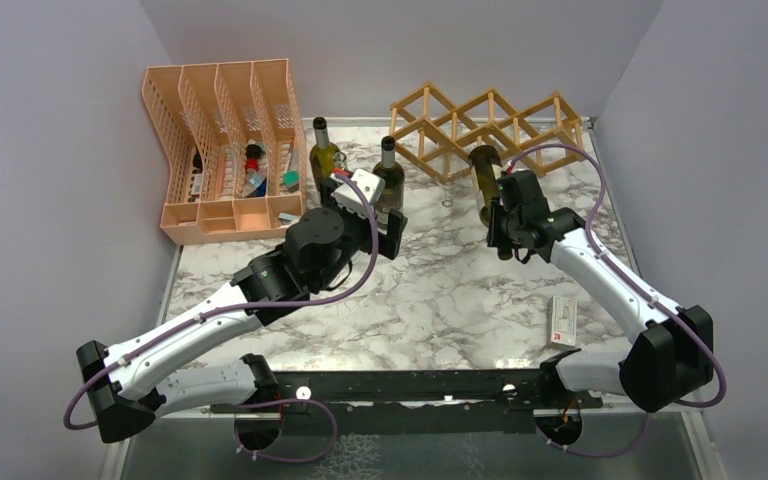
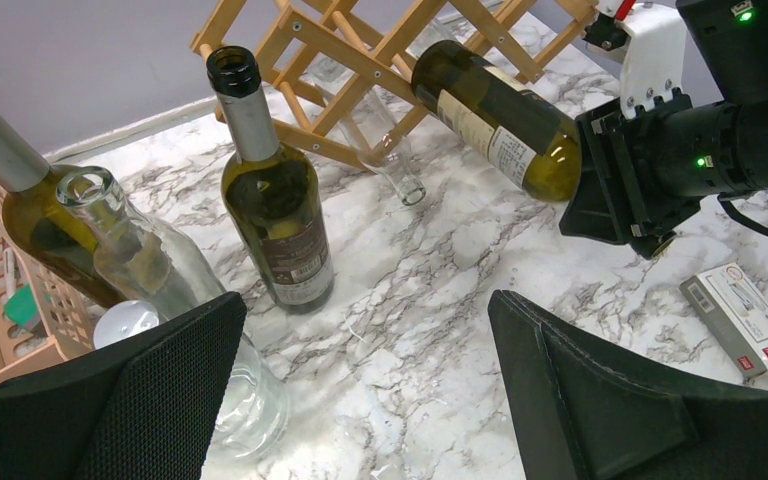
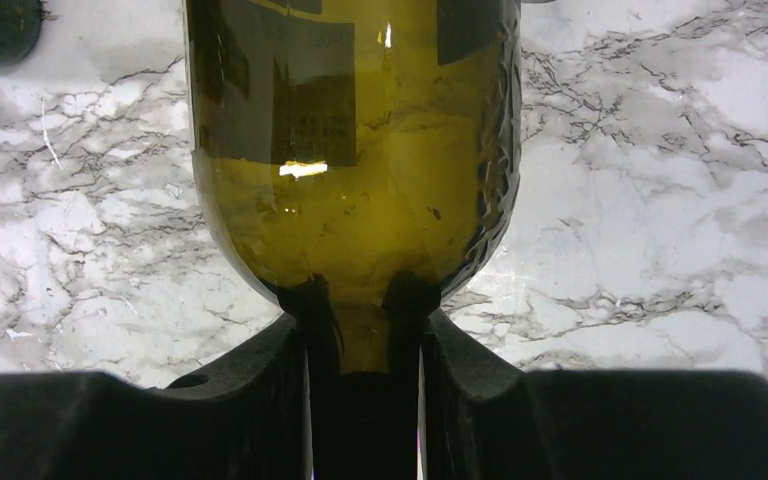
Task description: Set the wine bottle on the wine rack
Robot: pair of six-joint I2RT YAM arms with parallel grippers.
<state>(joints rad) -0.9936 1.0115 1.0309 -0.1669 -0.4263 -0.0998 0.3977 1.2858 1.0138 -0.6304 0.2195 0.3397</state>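
Right arm has the wine bottle (image 1: 484,172) up off the tabletop (image 1: 430,290), tipped well over, and the right fingers (image 3: 285,380) are clamped on its neck just below the shoulder. The base end is leading, right at the front slats of the wine rack (image 1: 480,115) at the back of the tabletop. Whether the base has entered a cell, I can't tell from here. So this reads as the insertion step: bottle carried and lined up, not yet resting on the rack. The next move, by my reckoning, calls for keeping the bottle in line with one open diamond cell, sliding it in base first until the slats bear its weight, and only then letting go. The left fingers (image 2: 170,390) hang spread wide with nothing between them, over the left half of the tabletop. Now the count: one rack, one peach mesh organizer (image 1: 222,150), one small white box (image 1: 563,322) near the right arm. Bottles: one held, a green bottle (image 2: 275,210) standing in front of the rack, a second green bottle (image 2: 20,200) standing by the organizer, a clear glass bottle (image 2: 125,250) upright just beside the left fingers, and what looks like a clear neck (image 2: 392,160) poking out of the rack, so five if that last one is a bottle
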